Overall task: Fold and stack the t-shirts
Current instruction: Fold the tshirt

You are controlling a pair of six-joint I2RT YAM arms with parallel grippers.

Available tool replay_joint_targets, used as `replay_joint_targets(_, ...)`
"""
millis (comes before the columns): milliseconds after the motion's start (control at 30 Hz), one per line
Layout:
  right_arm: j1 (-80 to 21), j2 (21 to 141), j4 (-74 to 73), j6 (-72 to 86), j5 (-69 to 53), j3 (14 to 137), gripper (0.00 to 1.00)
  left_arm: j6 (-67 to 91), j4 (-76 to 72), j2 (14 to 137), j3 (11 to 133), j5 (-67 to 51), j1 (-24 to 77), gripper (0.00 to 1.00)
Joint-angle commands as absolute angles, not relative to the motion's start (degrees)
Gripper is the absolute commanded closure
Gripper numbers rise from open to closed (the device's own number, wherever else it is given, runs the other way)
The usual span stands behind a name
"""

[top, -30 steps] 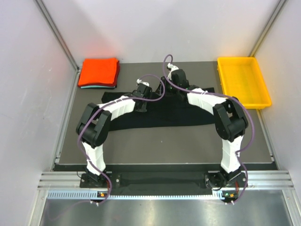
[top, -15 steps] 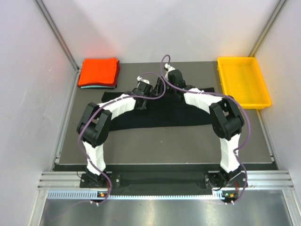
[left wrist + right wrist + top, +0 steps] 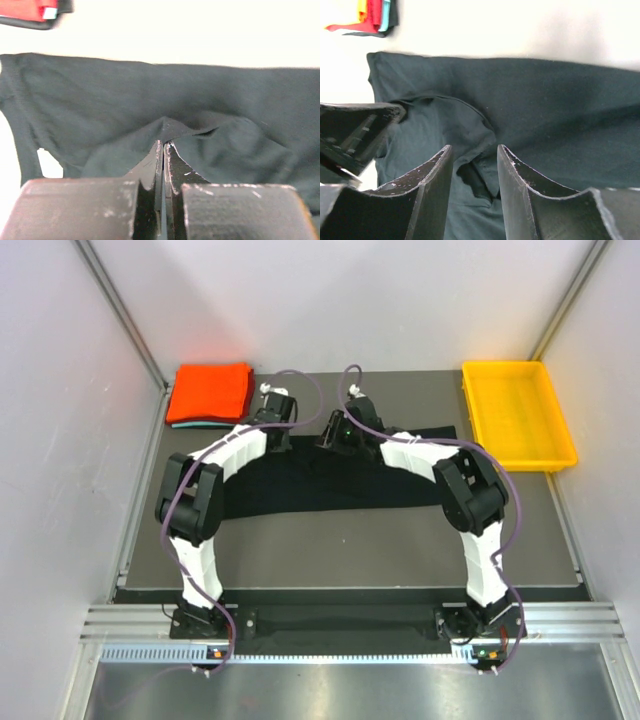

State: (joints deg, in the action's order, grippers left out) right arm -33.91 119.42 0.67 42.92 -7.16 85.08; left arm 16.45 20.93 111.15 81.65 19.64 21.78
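The folded stack [image 3: 210, 393] sits at ten o'clock. The black shirt [image 3: 330, 480] lies mid-table, not yet stacked. The left gripper [image 3: 163, 145] pinches its cloth, and the right gripper [image 3: 474, 160] gapes over a wrinkle.

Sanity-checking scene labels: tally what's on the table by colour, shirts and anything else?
black t-shirt: 1
orange-red t-shirt: 1
teal t-shirt: 1 (only an edge shows under the orange-red one)
yellow tray: 1
Total: 4
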Motion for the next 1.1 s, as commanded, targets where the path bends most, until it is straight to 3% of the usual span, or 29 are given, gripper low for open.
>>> replay_joint_targets(0, -35.3, 121.9, 0.2, 46.4, -5.4, 88.6, 0.59, 16.4, 19.4, 109.9, 84.2, 16.6, 20.1, 1.00)
replay_joint_targets(267, -36.1, 126.9, -3.3, 46.5, -4.9, 93.5, 0.59, 14.2, 19.2, 111.6, 86.0, 14.5, 19.0, 0.99)
replay_joint_targets(700, -35.5, 126.9, 6.4, 43.0, -8.5, 90.5, 0.59, 14.4, 19.3, 114.8, 89.4, 12.5, 17.1, 1.00)
replay_joint_targets(1067, -35.7, 127.6, 0.3, 46.1, -3.7, 92.6, 0.60, 14.9, 18.6, 115.3, 89.0, 11.8, 16.4, 1.00)
